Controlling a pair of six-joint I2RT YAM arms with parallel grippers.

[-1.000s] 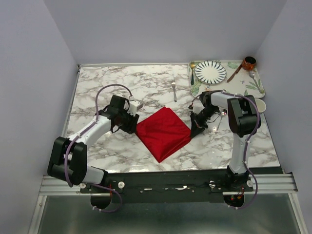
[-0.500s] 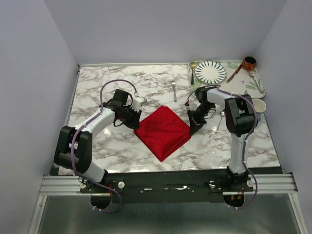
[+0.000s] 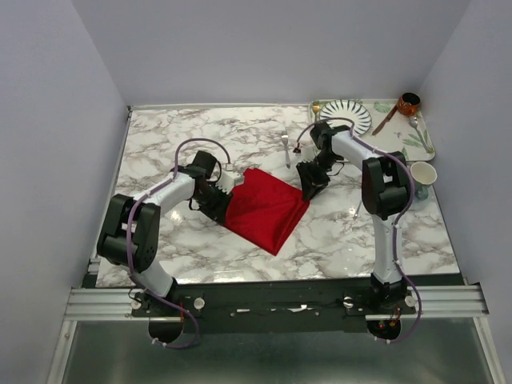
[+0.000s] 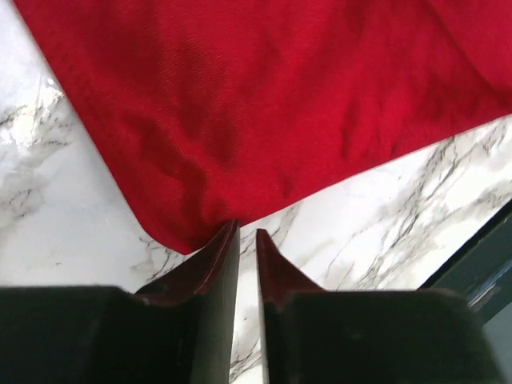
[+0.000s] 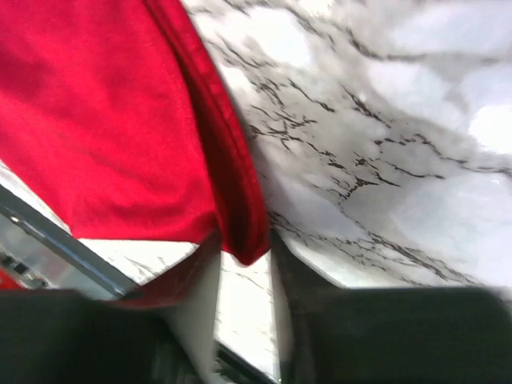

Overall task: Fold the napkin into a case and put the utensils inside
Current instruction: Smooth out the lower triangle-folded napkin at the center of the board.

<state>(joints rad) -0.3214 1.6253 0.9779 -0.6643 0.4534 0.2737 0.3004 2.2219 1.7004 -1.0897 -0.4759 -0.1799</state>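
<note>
napkin dragged back, corners at left hand, right hand, maybe pinched

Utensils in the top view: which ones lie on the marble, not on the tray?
The silver fork, alone beyond the red napkin, and a spoon by the right arm; the rest lie on the patterned tray.

The left arm and right arm are built of white tubes joined by chunky black joints. A thin purple cable loops along each. The left gripper ends in flat, black, tapered fingers.
</note>
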